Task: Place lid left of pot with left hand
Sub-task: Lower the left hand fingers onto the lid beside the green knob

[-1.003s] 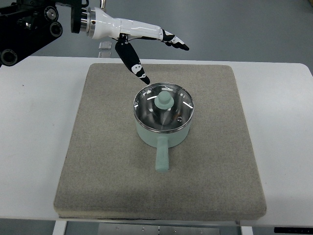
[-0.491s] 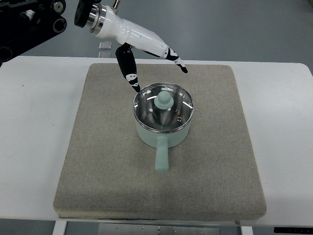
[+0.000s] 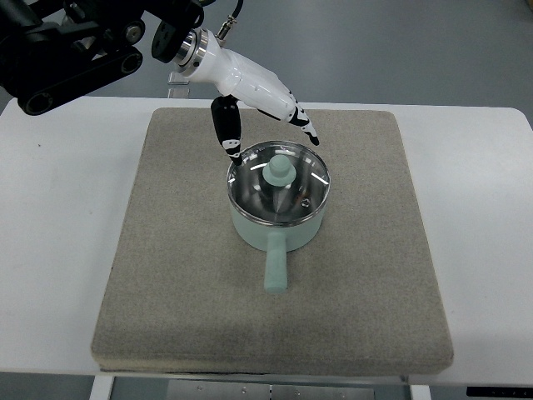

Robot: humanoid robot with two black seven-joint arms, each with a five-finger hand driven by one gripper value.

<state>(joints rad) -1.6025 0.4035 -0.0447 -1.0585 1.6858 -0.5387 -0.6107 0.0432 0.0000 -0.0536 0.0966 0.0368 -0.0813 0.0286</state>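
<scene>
The left arm [image 3: 75, 50] is cut off by the top and left edges. The small clear object [image 3: 176, 78] behind the mat [image 3: 166, 275] is partly hidden by the wrist. The worktop [image 3: 58, 250] is cut at the left and right edges. The inside of the pot [image 3: 277, 218] is blurred by reflections on the lid [image 3: 279, 183].

The left hand [image 3: 254, 104] reaches in, fingers spread and angled downward.

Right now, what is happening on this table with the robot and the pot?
The robot's left hand is reaching toward the lid, fingers open, just beyond the far rim of the pale green pot. It holds nothing yet. The glass lid sits on the pot, which stands on a grey mat with its handle pointing toward the mat's near edge. The right hand is out of view.
</scene>
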